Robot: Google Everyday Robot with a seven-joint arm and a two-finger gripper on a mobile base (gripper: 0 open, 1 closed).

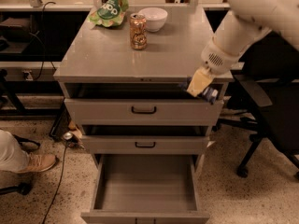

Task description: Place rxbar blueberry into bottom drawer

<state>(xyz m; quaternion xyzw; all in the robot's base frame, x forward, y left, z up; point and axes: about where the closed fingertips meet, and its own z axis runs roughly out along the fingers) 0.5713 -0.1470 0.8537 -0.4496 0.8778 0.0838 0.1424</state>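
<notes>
My gripper [200, 85] hangs off the white arm in front of the cabinet's right front corner, level with the top drawer's opening. It is shut on the rxbar blueberry [210, 94], whose dark navy wrapper shows beside and below the pale fingers [198, 81]. The bottom drawer [145, 210] is pulled out wide open below, with a plain grey interior that holds nothing. The bar is held well above it and to its right.
On the cabinet top [117, 55] stand a copper can [138, 31], a white bowl [153, 18] and a green snack bag [110, 9]. The top drawer [142, 110] and middle drawer [145, 144] are slightly open. A black office chair [268, 120] is right; a person's shoe [32, 162] is left.
</notes>
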